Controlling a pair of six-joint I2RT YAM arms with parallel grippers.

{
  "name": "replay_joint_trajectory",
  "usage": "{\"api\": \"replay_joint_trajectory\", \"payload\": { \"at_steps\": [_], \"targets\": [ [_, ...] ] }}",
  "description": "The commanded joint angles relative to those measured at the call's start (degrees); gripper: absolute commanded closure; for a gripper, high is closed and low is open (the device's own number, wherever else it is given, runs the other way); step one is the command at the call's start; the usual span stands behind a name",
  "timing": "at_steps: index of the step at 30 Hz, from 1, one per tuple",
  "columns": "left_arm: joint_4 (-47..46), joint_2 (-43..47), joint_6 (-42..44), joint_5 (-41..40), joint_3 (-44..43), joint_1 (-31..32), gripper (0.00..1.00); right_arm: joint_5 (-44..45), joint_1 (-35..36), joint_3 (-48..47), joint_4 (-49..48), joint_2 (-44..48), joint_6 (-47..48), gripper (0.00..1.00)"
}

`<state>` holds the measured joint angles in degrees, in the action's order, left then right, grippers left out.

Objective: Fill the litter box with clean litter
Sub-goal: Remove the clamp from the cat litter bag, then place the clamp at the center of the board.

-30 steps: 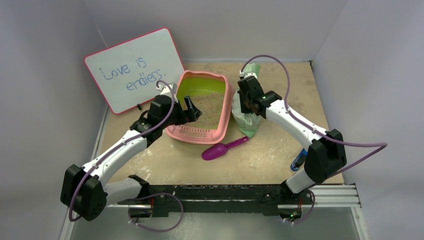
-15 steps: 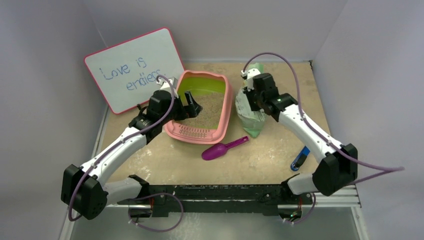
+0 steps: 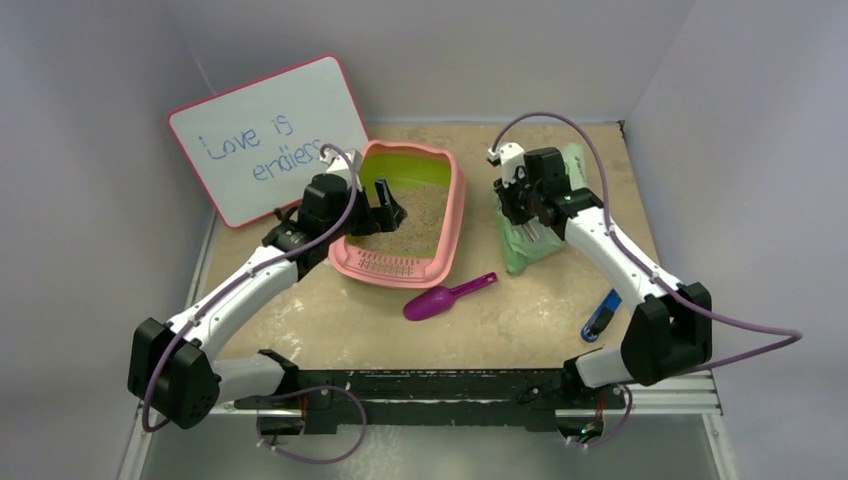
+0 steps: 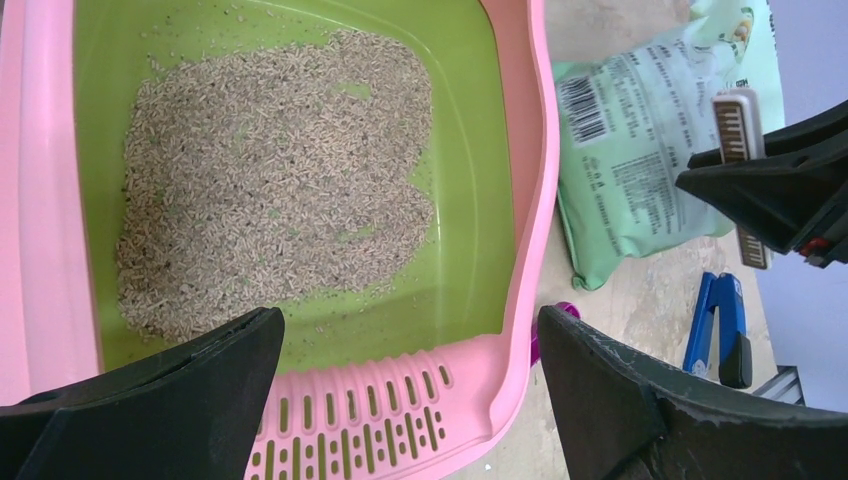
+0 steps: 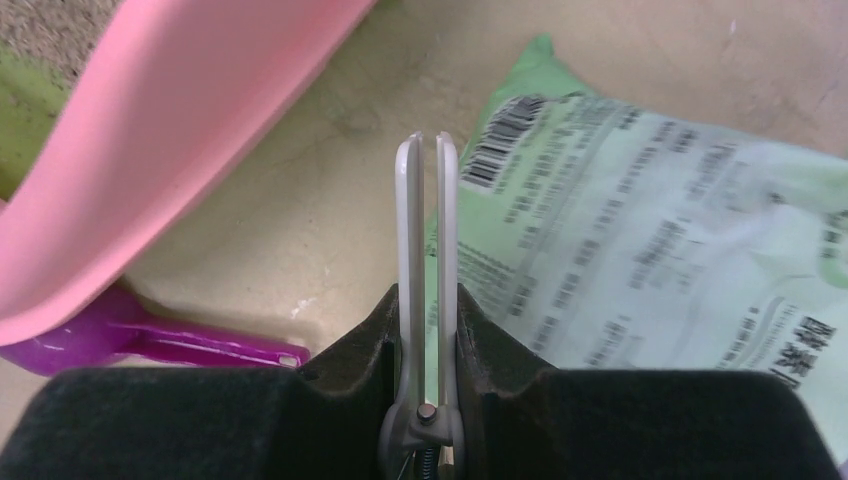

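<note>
The pink litter box [image 3: 455, 215] with its lime-green inner wall stands at centre, also in the left wrist view [image 4: 530, 150]. It holds beige-grey granules [image 4: 270, 180] with a few green specks; no loose green litter shows elsewhere. My left gripper [image 3: 385, 207] is open and empty above the granules in the box. My right gripper [image 3: 517, 197] is shut on a white clip [image 5: 427, 230], just above the pale green printed bag [image 3: 540, 225], which lies flat on the table right of the box [image 5: 650, 200].
A purple scoop [image 3: 445, 297] lies in front of the box. A blue clip-like object [image 3: 597, 318] lies at the right front. A whiteboard [image 3: 265, 135] leans at the back left. Walls close in on three sides.
My right arm swung the green bag away from the box's right rim, and the bag now lies flat on the table. My left gripper shifted slightly farther over the box.
</note>
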<state>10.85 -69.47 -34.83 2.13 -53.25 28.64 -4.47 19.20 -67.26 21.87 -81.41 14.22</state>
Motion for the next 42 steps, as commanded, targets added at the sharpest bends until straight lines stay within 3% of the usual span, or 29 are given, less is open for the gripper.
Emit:
{"api": "replay_joint_trajectory", "payload": {
  "at_steps": [1, 6, 11, 16, 19, 22, 28, 34, 42],
  "targets": [
    [-1.47, -0.31, 1.69, 0.15, -2.97, 0.1, 0.01, 1.54, -0.47, 1.92, -4.99, 1.08, -2.76, 1.0],
    [-2.7, -0.49, 1.41, 0.23, -2.67, 0.1, 0.01, 4.68, -1.12, 2.62, -5.9, 2.09, -6.05, 1.0],
    [-3.09, -0.93, 1.38, 0.5, -3.28, 0.1, 0.01, 10.7, -2.38, 4.91, -7.13, 8.72, -12.32, 1.0],
    [-3.29, 0.0, 1.6, 0.31, -3.72, 0.1, 0.01, 24.12, -6.18, 10.28, -5.66, 18.68, -20.73, 1.0],
    [-3.23, 0.41, 1.63, 0.48, -4.16, 0.1, 0.01, 33.48, -13.42, 12.18, -3.88, 20.79, -23.74, 1.0],
    [-3.29, 0.79, 1.65, 1.33, -4.65, 0.1, 0.01, 28.26, -24.0, 12.21, -3.44, 18.65, -24.26, 1.0],
    [-3.4, 3.72, 2.21, 1.18, -4.9, 0.1, 0.01, 23.36, -34.69, 9.34, -6.67, 9.25, -23.92, 1.0],
    [-1.22, 6.4, 3.55, 0.09, -4.22, 0.1, 0.01, 28.9, -36.56, 6.74, -7.67, -2.7, -22.88, 1.0],
    [3.47, 7.99, 5.78, -1.34, -5.52, 0.1, 0.01, 24.46, -37.69, 4.39, -9.95, -12.4, -21.97, 1.0]
  ]
}}
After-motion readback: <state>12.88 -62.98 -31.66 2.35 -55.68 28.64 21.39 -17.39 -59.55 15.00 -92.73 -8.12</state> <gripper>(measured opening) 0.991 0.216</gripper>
